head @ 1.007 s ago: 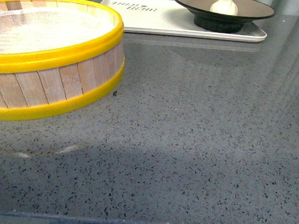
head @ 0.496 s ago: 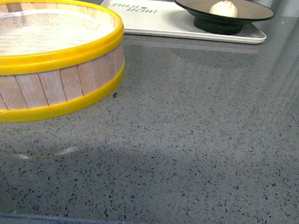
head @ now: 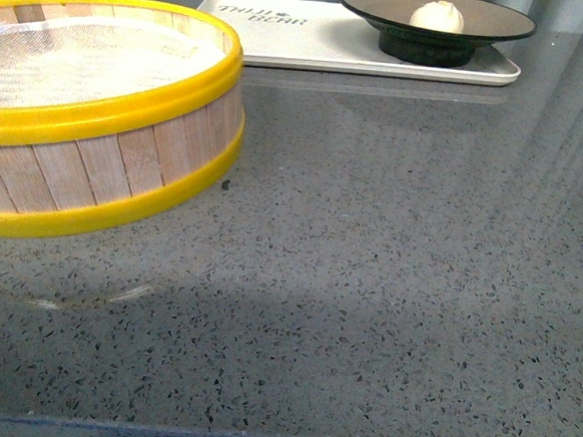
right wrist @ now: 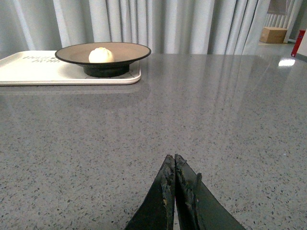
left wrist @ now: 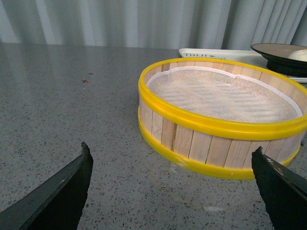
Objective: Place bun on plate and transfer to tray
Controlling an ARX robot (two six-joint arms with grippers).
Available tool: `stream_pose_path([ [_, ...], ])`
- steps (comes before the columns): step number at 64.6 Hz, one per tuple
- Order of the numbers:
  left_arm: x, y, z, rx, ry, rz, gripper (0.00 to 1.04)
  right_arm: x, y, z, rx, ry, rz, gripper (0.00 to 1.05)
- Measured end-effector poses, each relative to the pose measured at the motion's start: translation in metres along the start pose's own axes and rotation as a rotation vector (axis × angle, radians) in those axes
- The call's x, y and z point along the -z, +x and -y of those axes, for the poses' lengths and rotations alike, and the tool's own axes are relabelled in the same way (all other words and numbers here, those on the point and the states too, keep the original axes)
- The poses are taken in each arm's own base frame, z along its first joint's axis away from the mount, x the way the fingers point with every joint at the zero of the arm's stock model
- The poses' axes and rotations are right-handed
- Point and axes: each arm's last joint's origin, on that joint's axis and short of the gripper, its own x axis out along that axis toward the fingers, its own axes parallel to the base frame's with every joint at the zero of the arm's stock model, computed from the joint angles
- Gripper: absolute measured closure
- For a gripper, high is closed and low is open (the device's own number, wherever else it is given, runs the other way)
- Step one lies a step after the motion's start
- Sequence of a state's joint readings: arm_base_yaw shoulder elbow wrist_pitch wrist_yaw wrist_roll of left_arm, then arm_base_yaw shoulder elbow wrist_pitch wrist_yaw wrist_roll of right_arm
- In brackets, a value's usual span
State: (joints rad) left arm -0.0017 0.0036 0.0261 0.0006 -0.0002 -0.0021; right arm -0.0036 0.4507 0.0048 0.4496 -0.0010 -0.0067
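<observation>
Only the claws show of the robot. The left claw (left wrist: pixel 175 191) has two flat black fingers (left wrist: pixel 62 196), matte, each tapering to a blunt, slightly notched tip; their inner edges look straight and thin. The right claw (right wrist: pixel 174 160) is the same dull black, its two fingers (right wrist: pixel 160 201) wedge-shaped and narrowing to points. The tips' inner edges are worn and chipped, with pale grey scuffs.

Left end effector (left wrist: pixel 175 191): dark fingers (left wrist: pixel 62 194) standing wide apart, holding nothing, hovering low over the worktop (left wrist: pixel 72 124). Right end effector (right wrist: pixel 173 163): fingertips pressing together, gripping nothing, pointing level above the worktop. Front view: neither arm showing.
</observation>
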Motion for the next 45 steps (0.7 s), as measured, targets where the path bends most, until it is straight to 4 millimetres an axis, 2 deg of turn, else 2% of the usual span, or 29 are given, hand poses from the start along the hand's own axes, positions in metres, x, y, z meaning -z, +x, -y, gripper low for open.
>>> stream_pose_path([
  [45, 0.000, 0.000, 0.000, 0.000, 0.000, 0.000, 0.07, -0.001, -0.016, 0.000, 0.000, 0.000, 0.004, 1.03],
])
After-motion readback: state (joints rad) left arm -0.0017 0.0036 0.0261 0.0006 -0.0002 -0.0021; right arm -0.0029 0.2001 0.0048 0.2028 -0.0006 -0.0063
